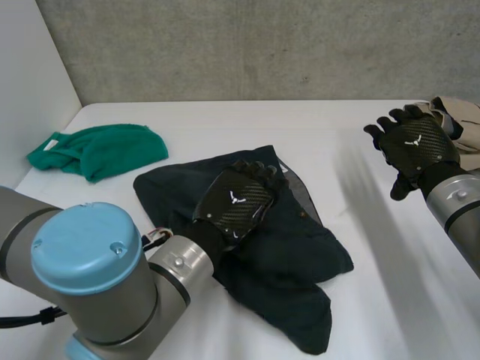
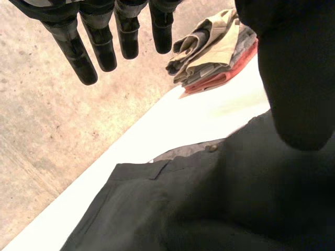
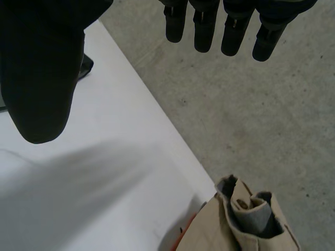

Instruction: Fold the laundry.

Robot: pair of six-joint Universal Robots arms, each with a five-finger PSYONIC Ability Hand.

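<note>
The dark garment (image 1: pixel 300 247) lies crumpled in the middle of the white table (image 1: pixel 225 120), under the left hand (image 1: pixel 238 196), whose fingers are straight and hold nothing. A grey lining shows at the garment's far edge. The right hand (image 1: pixel 415 146) is also spread and holding nothing, just beside a stack of folded clothes (image 1: pixel 461 120) at the table's right edge. A green cloth (image 1: pixel 105 150) lies near the left edge. Bare table separates the garment from the right hand.

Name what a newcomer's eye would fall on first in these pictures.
The dark garment, sprawled crumpled in the middle of the white table, draws the eye first, with the left hand open over it. Next comes the bright green cloth bunched toward the table's far left corner. Last is the right hand, open, beside a stack of folded clothes at the table's right edge.
</note>
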